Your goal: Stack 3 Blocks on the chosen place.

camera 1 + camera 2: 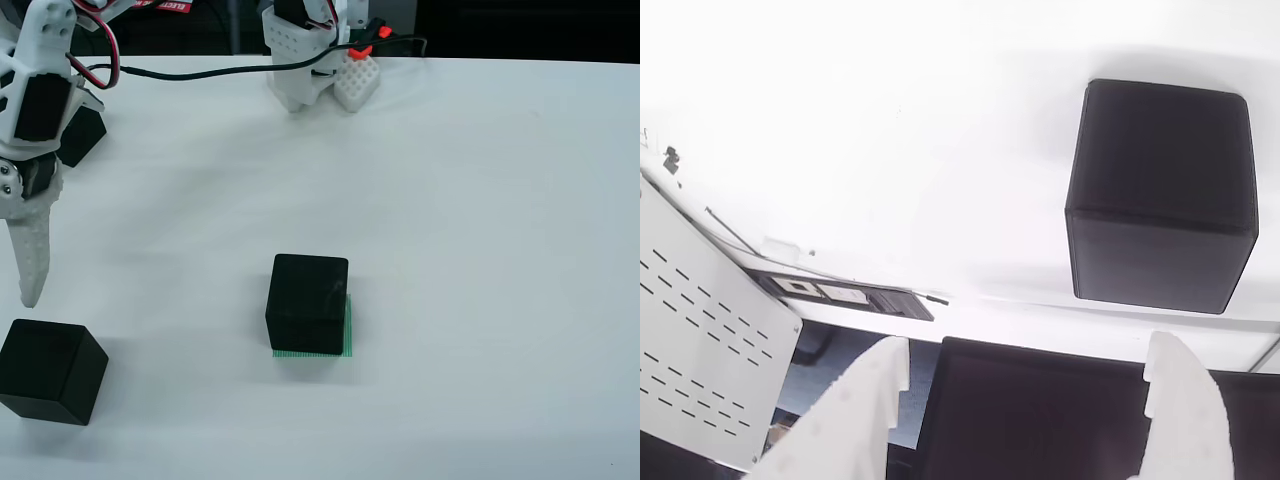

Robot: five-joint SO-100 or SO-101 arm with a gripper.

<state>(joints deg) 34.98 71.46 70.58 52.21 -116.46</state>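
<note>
In the view from the front, one black block [308, 303] sits on the green striped square [347, 328], which shows only as a thin strip along the block's right and front sides. A second black block [50, 370] lies at the lower left, near the table's front edge. A third black shape [86, 135], apparently a block, is partly hidden behind the arm at the far left. My gripper [30, 265] hangs just above the lower-left block, fingertip pointing down. In the view that rides on the gripper, the white fingers [865, 420] stand wide apart with nothing between them, and a block [1160, 195] lies ahead to the right.
The arm's white base [300, 60] stands at the back of the white table, with a black cable [200, 70] running left to the arm. The view that rides on the gripper shows the table's edge, a perforated white panel [700, 340] and a dark area beyond it.
</note>
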